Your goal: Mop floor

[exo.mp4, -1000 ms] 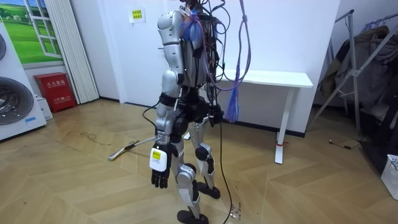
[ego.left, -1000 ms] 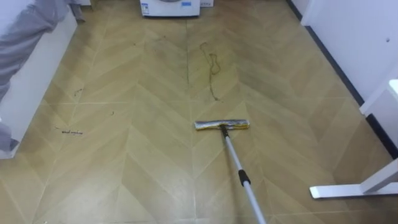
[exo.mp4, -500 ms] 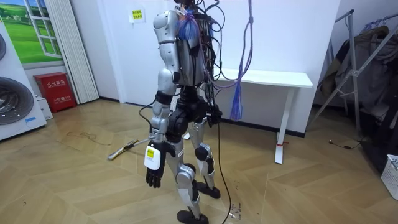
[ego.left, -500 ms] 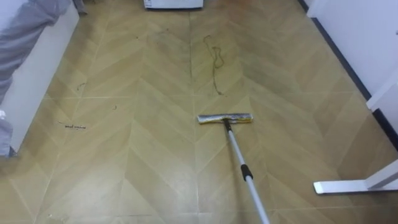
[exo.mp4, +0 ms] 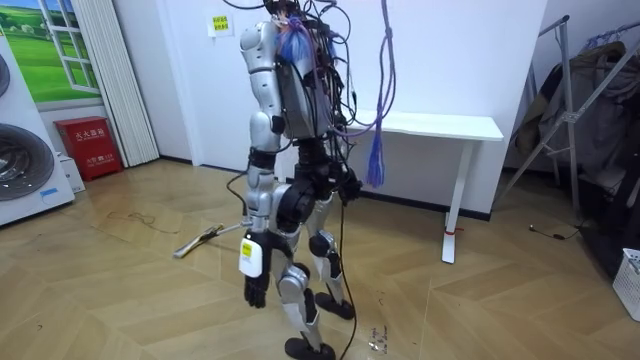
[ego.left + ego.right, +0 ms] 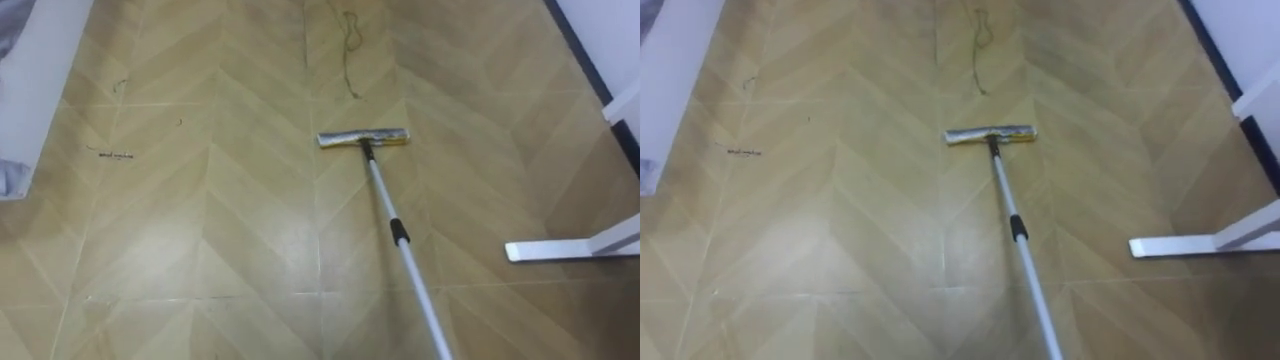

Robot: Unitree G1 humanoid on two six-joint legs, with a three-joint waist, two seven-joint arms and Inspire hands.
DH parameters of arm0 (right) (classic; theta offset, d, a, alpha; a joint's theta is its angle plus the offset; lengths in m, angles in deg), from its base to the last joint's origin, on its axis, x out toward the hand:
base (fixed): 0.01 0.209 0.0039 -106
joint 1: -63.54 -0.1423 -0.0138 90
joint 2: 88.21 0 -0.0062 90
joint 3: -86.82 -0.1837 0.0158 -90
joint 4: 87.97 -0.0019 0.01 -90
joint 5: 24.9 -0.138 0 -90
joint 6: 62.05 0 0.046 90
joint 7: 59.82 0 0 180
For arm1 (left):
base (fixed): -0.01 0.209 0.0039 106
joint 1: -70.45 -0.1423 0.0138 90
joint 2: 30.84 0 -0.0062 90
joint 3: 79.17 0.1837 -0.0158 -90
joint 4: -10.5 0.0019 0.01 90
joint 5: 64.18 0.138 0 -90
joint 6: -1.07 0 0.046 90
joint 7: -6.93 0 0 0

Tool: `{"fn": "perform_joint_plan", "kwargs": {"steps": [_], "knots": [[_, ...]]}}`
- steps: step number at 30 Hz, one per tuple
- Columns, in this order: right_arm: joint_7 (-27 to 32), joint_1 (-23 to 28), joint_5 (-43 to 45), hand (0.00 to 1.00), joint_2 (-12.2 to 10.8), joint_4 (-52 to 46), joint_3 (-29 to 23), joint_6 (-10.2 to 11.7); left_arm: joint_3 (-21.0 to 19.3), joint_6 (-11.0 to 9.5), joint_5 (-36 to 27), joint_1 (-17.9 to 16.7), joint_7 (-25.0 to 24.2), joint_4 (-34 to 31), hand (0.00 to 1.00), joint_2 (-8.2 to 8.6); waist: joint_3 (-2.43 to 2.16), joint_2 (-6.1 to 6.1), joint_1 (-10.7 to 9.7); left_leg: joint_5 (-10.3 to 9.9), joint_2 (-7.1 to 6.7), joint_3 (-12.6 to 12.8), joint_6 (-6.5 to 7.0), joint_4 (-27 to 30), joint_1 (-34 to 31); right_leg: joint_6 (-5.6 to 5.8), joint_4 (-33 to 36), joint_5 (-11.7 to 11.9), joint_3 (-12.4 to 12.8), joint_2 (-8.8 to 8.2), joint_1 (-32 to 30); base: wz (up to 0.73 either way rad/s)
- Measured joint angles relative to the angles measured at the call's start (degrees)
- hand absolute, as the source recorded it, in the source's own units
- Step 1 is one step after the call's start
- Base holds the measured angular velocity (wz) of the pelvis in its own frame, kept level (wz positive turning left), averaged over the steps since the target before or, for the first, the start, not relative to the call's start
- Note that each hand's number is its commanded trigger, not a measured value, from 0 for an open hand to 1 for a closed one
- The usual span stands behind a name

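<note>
A flat mop rests on the wooden floor with its head [image 6: 363, 138] pointing away from me. Its silver pole [image 6: 400, 240] runs back toward the lower right of the eye views, with a dark collar halfway along. My right hand holds the pole. In the room view the mop [image 5: 205, 238] head rests on the floor in front of me. My left hand [image 5: 253, 290] hangs at my side with relaxed fingers and holds nothing. A dark squiggly stain [image 6: 348, 40] marks the floor beyond the mop head, and small dark marks [image 6: 108, 154] lie to the left.
A white desk foot [image 6: 570, 248] lies on the floor at the right, under the white desk [image 5: 440, 127]. White furniture [image 6: 30, 90] borders the left. A washing machine [image 5: 25, 160], a red box [image 5: 88, 147] and a drying rack [image 5: 590, 110] stand around the room.
The eye view has tipped down, so the mop and the stain sit higher in the picture. In the room view I lean forward and my left arm has swung back. The mop stays still.
</note>
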Motion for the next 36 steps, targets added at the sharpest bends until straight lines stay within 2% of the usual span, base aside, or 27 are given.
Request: {"fn": "perform_joint_plan", "kwargs": {"steps": [3,4,7,8,10,12,13,14,15,16,17,18,19,20,22,23,24,25,26,27,28,29,30,31,33,35,36], "knots": [[0.9,0.3,-2.5,1.00,1.0,0.1,0.1,0.6,0.4,0.5,0.1,0.3,-0.4,0.2,0.00,0.09,0.30,0.68,-0.2,-1.8,-0.26,-1.4,-0.06,8.1,-7.3,-0.28,7.2,-2.6,-0.3,-0.97,-6.2,0.25],[1.5,0.3,-3.5,1.00,1.5,0.1,0.4,0.8,0.5,0.5,0.0,0.6,-0.4,0.5,0.00,0.28,0.60,1.45,0.2,-2.7,-0.05,-2.2,-0.15,12.0,-10.3,-0.45,9.8,-3.6,-0.2,-0.83,-8.4,0.09],[3.3,0.3,-5.8,1.00,1.8,0.1,1.3,2.3,1.7,0.3,-0.8,0.7,0.1,0.8,0.00,0.29,0.60,2.33,1.1,-4.7,0.48,-2.3,-0.96,19.9,-16.2,-1.23,17.5,-6.7,-0.5,-1.24,-13.9,0.07],[3.5,0.3,-6.3,1.00,1.7,0.1,1.7,2.4,2.1,0.2,-1.3,0.7,0.3,0.9,0.00,0.26,0.60,2.33,1.2,-4.8,0.52,-2.4,-1.15,21.3,-17.1,-1.50,18.7,-7.3,-0.4,-1.36,-14.7,0.05],[4.5,-0.1,-8.0,1.00,1.6,0.5,2.8,3.1,4.0,-0.1,-2.9,0.8,1.1,1.2,0.00,0.29,0.53,2.42,2.0,-4.9,1.27,-2.5,-1.25,28.9,-21.4,-3.11,24.5,-9.8,-0.7,-1.87,-17.5,0.00],[5.1,-1.9,-8.1,1.00,1.4,1.7,2.7,3.5,6.3,-0.9,-4.6,0.7,2.0,1.7,0.00,0.12,0.46,2.52,2.8,-4.5,1.86,-3.7,-1.63,34.8,-24.3,-3.73,28.3,-11.6,-0.9,-1.70,-18.8,-0.02],[5.6,-3.6,-7.8,1.00,1.4,2.4,2.7,3.4,7.5,-1.2,-5.6,0.7,2.3,1.9,0.00,0.12,0.61,2.32,3.2,-2.5,2.59,-3.8,-1.89,39.8,-26.9,-3.80,30.9,-13.1,-0.9,-1.40,-19.4,0.00],[5.9,-4.6,-7.6,1.00,1.5,2.7,2.7,3.3,8.1,-1.3,-6.3,0.7,2.4,1.9,0.00,0.06,0.70,2.18,3.4,-0.5,2.70,-3.9,-1.67,42.2,-28.4,-3.80,31.9,-13.7,-0.6,-1.13,-19.7,0.00],[6.1,-6.8,-7.6,1.00,1.9,3.1,2.8,3.2,9.4,-1.4,-7.5,0.7,2.5,1.9,0.00,0.01,0.92,1.65,3.9,3.7,2.63,-4.7,-1.40,46.5,-31.0,-4.19,33.5,-14.4,0.3,-0.36,-20.1,-0.13],[6.1,-9.4,-7.8,1.00,2.8,3.3,2.9,2.9,10.7,-2.0,-9.3,0.7,2.5,1.7,0.00,0.07,1.19,1.24,5.3,7.6,2.69,-5.4,-1.40,50.4,-33.2,-4.67,34.5,-14.8,0.9,0.46,-20.3,-0.25],[6.0,-10.8,-8.0,1.00,3.2,3.3,2.9,2.9,11.2,-2.3,-9.8,1.0,2.4,1.7,0.00,0.07,1.21,1.19,6.2,8.8,2.69,-5.2,-1.50,51.6,-34.2,-4.96,34.9,-15.0,1.1,0.72,-20.4,-0.45],[5.9,-13.9,-8.6,1.00,3.7,3.3,3.2,2.9,11.4,-2.8,-10.6,1.1,2.4,1.7,0.00,0.05,1.29,1.05,7.7,8.6,2.79,-4.0,-1.46,52.6,-35.8,-5.14,35.3,-15.1,1.9,1.61,-20.7,-0.48],[5.5,-17.1,-9.7,1.00,4.0,3.2,4.2,3.0,11.4,-3.4,-10.6,1.2,2.2,1.7,0.00,-0.10,1.42,0.70,8.6,7.7,2.63,-3.0,-0.65,50.4,-36.6,-5.19,35.2,-15.1,2.2,1.91,-20.7,-0.44],[5.2,-18.4,-10.0,1.00,4.0,3.2,4.6,3.2,11.4,-3.7,-10.7,1.1,2.1,1.8,0.00,-0.24,1.42,0.39,9.1,7.0,2.29,-2.3,-0.50,47.9,-36.5,-5.19,35.1,-15.1,2.4,1.91,-20.7,-0.28],[3.8,-21.3,-13.4,1.00,4.1,2.3,6.4,3.7,11.2,-4.4,-10.9,0.7,1.3,1.7,0.00,-0.71,1.35,0.41,9.9,5.2,2.09,-0.1,-0.61,31.4,-33.8,-4.76,34.0,-15.3,2.1,2.31,-20.0,-0.04],[3.7,-21.4,-14.1,1.00,4.1,1.9,6.9,4.0,11.2,-4.4,-10.9,0.6,1.0,1.6,0.00,-0.86,1.25,0.52,9.9,5.1,2.00,0.1,-0.57,28.1,-33.3,-4.35,33.9,-15.5,2.1,2.33,-19.8,0.24],[3.2,-20.5,-15.3,1.00,4.0,1.7,7.0,4.6,11.2,-4.2,-10.6,0.7,0.4,1.5,0.00,-0.99,1.41,0.76,9.4,3.9,1.13,0.3,1.47,25.5,-32.5,-3.73,33.7,-16.6,2.1,1.80,-18.8,0.44],[3.0,-19.0,-16.9,1.00,4.2,1.8,6.5,4.9,11.3,-4.2,-10.5,0.8,-0.5,1.4,0.00,-0.97,1.30,0.83,8.6,3.0,0.14,0.7,2.78,24.7,-31.8,-3.03,32.2,-17.1,2.0,1.15,-17.3,0.53],[2.9,-17.8,-17.7,1.00,4.5,1.9,6.2,5.1,11.3,-4.2,-10.2,0.9,-1.0,1.3,0.00,-0.93,1.23,0.93,8.2,2.7,-0.22,1.1,3.33,23.9,-31.2,-2.66,31.0,-17.2,2.0,0.80,-16.3,0.60],[2.4,-14.9,-18.4,1.00,5.6,2.2,6.2,5.3,11.3,-4.4,-8.7,1.1,-1.8,1.1,0.00,-0.83,0.99,1.06,7.9,1.7,-1.04,2.4,4.88,21.8,-29.1,-1.78,28.4,-16.6,2.4,-0.03,-14.1,0.48],[2.3,-12.2,-18.4,1.00,7.2,3.6,6.2,5.3,11.2,-4.3,-8.3,1.1,-2.2,0.9,0.00,-0.74,0.69,1.37,7.7,0.5,-2.13,3.7,6.12,20.5,-27.5,-1.49,27.4,-16.2,3.9,-0.97,-12.7,0.38],[2.4,-10.9,-18.4,1.00,8.2,4.4,6.4,5.3,11.2,-4.3,-8.2,1.1,-2.3,0.7,0.00,-0.74,0.56,1.70,7.7,-0.2,-2.85,3.8,6.28,20.5,-27.1,-0.65,28.5,-15.7,4.9,-1.16,-13.0,0.28],[3.1,-7.4,-18.2,1.00,9.7,5.0,6.9,5.2,11.0,-4.3,-8.1,1.3,-2.0,0.4,0.00,-0.83,0.42,2.52,7.3,-1.8,-4.07,3.8,7.29,21.1,-26.4,1.12,32.8,-13.4,5.5,-1.78,-14.3,0.28],[3.5,-4.1,-18.1,1.00,10.2,5.6,7.0,5.1,10.1,-4.4,-7.5,1.3,-1.7,-0.3,0.00,-1.07,-0.13,3.36,6.4,-3.4,-4.94,3.3,7.88,21.4,-25.5,1.58,37.7,-9.5,6.3,-2.16,-16.5,0.28],[3.9,-0.2,-18.6,1.00,9.3,5.8,7.1,5.1,9.5,-4.8,-6.8,1.6,-0.6,-1.2,0.00,-1.51,-0.54,4.36,4.9,-5.4,-5.49,2.0,7.93,21.1,-24.3,2.06,42.1,-6.4,6.4,-2.11,-20.1,0.14],[4.1,1.6,-19.5,1.00,7.5,5.9,6.7,5.0,8.9,-5.4,-6.6,2.6,0.8,-1.6,0.00,-1.55,-0.37,4.84,3.8,-5.9,-5.49,1.7,7.79,19.5,-22.8,1.83,40.2,-6.7,6.4,-2.03,-24.7,0.00],[4.2,2.5,-20.1,1.00,6.4,5.9,6.7,5.0,9.0,-5.7,-6.6,2.7,1.3,-2.1,0.00,-1.27,-0.22,5.25,2.9,-6.3,-5.45,1.3,7.38,18.6,-21.8,1.79,35.5,-6.7,6.4,-1.82,-27.4,-0.16]]}}
